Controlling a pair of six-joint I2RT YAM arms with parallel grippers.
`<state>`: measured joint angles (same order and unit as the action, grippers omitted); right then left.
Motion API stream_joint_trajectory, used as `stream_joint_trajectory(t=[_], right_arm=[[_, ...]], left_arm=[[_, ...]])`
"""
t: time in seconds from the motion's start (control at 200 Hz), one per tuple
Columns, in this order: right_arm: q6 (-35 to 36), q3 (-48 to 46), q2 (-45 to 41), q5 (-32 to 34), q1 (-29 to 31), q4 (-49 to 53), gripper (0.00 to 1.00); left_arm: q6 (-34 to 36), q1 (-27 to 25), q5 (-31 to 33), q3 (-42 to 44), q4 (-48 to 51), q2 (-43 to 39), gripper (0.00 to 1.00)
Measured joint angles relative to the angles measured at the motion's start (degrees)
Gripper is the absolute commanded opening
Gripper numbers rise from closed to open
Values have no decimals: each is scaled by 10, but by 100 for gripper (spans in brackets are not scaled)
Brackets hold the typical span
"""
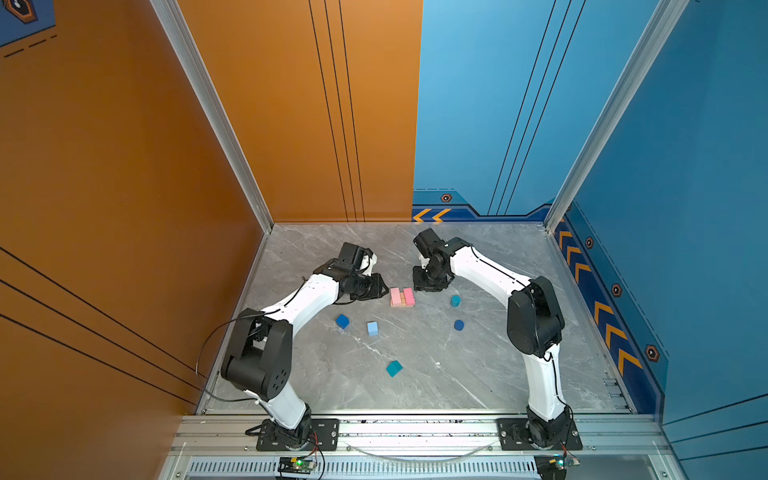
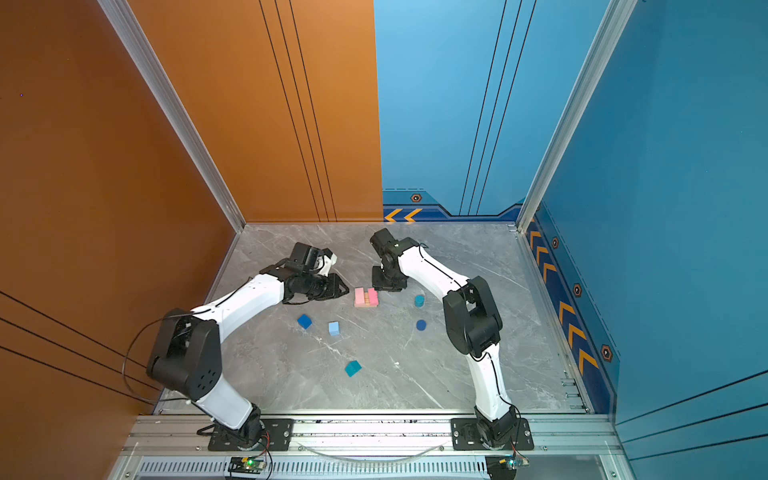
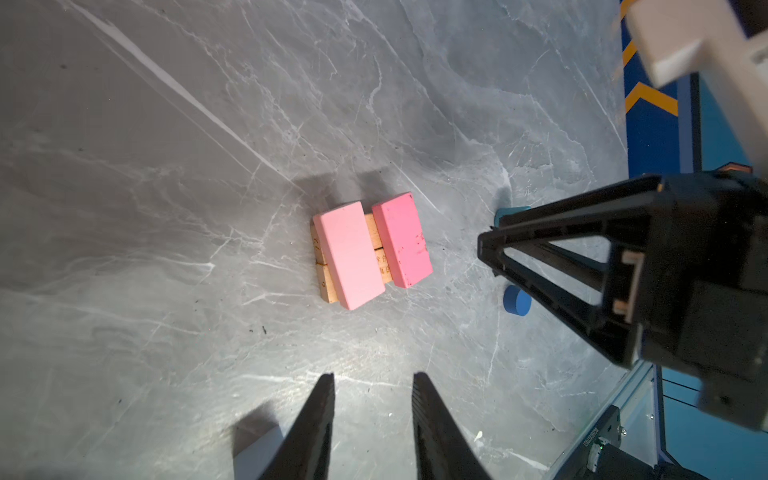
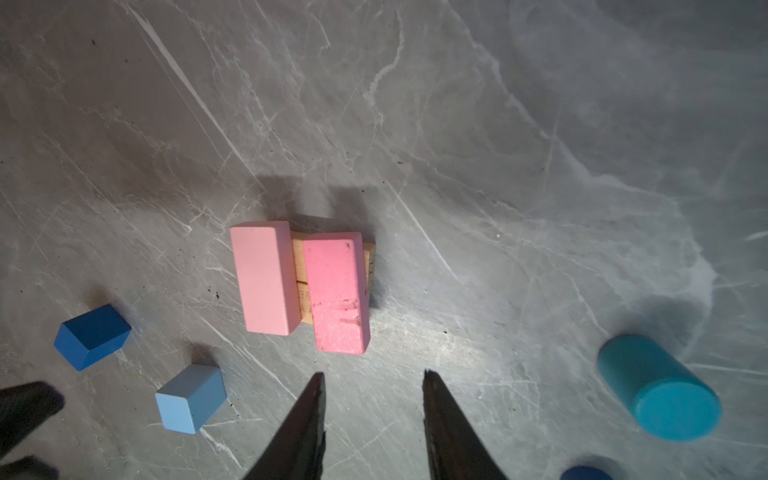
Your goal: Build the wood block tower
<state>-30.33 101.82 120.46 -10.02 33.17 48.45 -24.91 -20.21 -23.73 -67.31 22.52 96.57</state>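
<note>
Hovering either side of the pink bars (image 1: 395, 296) laid across tan bars (image 4: 300, 266), jaws parted, empty — dark-blue cube (image 1: 342, 321) nearer left, teal cylinder (image 1: 455, 301) nearer right.

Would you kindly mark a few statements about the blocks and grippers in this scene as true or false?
1. The pink bars lie side by side across the tan bars. True.
2. The teal cube sits on top of the pink bars. False: it rests on the table, well apart from the bars.
3. The left gripper holds the light-blue cube. False: its jaws are open and empty, and that cube sits alone on the table.
4. The teal cylinder rests on the table, apart from the bars. True.
5. The right gripper is open with nothing between its jaws. True.
</note>
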Motion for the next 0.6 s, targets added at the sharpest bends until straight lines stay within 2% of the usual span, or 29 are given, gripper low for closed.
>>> stream_joint_trajectory(t=[0.225,0.601], right_arm=[[-6,-52,-3,-38,-14,-55,41],[-26,-86,-6,-88,-30,-128,43]], left_arm=[[0,-4,-19,-50,13,71,37],[1,-9,-19,-98,46,124,38]])
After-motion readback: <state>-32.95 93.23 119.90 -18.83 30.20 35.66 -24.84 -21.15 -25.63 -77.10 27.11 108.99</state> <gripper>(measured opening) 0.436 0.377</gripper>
